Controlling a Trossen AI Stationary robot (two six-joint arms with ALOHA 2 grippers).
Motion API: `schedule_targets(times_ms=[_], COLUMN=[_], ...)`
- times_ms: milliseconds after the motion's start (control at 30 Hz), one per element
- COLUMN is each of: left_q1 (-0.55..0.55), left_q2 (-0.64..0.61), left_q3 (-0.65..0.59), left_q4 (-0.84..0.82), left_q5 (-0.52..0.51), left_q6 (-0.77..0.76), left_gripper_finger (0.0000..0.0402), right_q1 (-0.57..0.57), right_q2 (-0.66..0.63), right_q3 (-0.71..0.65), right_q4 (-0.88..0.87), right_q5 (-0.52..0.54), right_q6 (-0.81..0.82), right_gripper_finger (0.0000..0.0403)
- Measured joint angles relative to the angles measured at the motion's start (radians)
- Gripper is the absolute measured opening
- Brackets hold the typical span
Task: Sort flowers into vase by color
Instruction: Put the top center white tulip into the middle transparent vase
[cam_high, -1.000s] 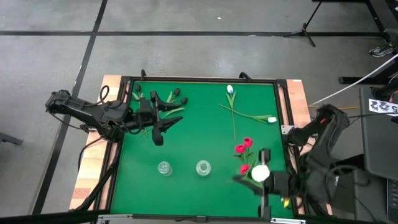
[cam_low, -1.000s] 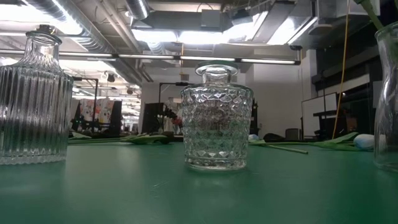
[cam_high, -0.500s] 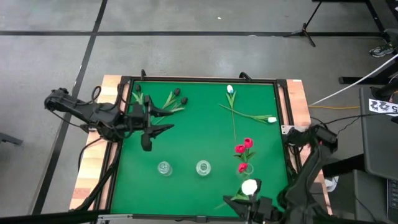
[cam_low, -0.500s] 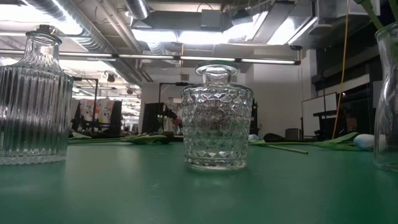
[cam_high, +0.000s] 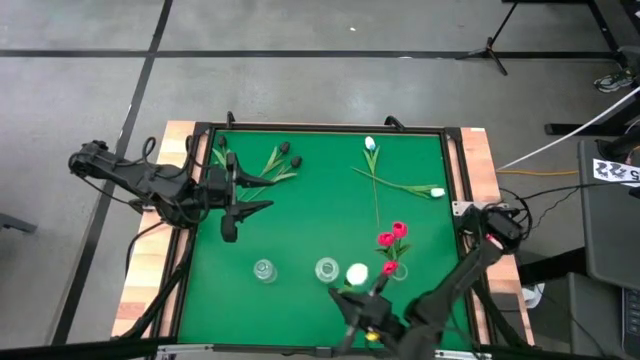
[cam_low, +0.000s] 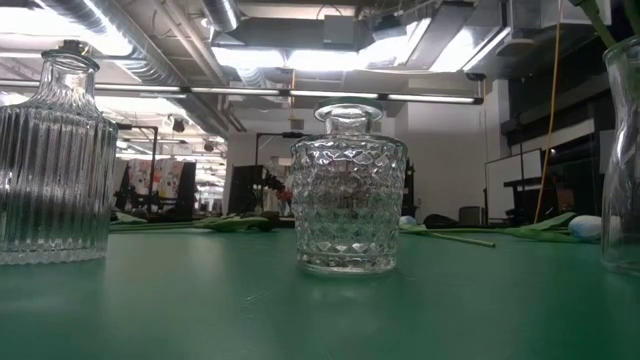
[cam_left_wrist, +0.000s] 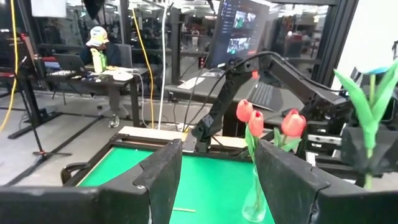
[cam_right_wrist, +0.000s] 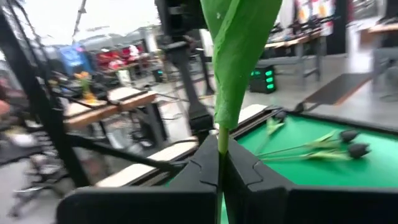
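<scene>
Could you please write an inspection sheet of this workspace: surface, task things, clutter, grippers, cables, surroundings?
Surface: green mat in a dark frame.
Task things: three red tulips stand in the right vase; middle vase and left vase hold nothing; black tulips lie at the far left; two white tulips lie at the far right.
Clutter: nothing seen.
Grippers: left gripper open, holding nothing, near the black tulips; right gripper shut on a white tulip, beside the middle vase.
Cables: white cable on the floor at right.
Surroundings: grey floor; desks, monitor and a seated person beyond the table.
</scene>
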Motion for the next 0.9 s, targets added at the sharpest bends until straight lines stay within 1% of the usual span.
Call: schedule_targets(times_ms=[167, 300, 533, 600, 733, 800, 900], left_q1=[0.000, 0.000, 0.000, 0.000, 0.001, 0.001, 0.001], left_q2=[-0.020, -0.049, -0.100, -0.108, -0.112, -0.112, -0.112], left_q3=[0.000, 0.000, 0.000, 0.000, 0.000, 0.000, 0.000], left_q4=[-0.034, -0.052, -0.095, -0.103, -0.114, -0.114, -0.114], left_q5=[0.000, 0.000, 0.000, 0.000, 0.000, 0.000, 0.000], left_q6=[0.025, 0.031, 0.032, 0.032, 0.034, 0.041, 0.052], left_gripper_finger=[0.0200, 0.0200, 0.0200, 0.0200, 0.0200, 0.0200, 0.0200], right_q1=[-0.058, -0.078, -0.106, -0.114, -0.128, -0.132, -0.144], right_q2=[0.002, 0.002, 0.002, 0.002, 0.002, 0.001, 0.001], right_q3=[0.000, 0.000, 0.000, 0.000, 0.000, 0.000, 0.000], right_q4=[-0.086, -0.125, -0.188, -0.211, -0.222, -0.249, -0.334], right_q5=[0.040, 0.081, 0.089, 0.112, 0.111, 0.102, 0.088], right_q6=[0.003, 0.003, 0.008, 0.008, 0.009, 0.037, 0.121], right_gripper_finger=[0.0000, 0.0000, 0.0000, 0.0000, 0.0000, 0.0000, 0.0000])
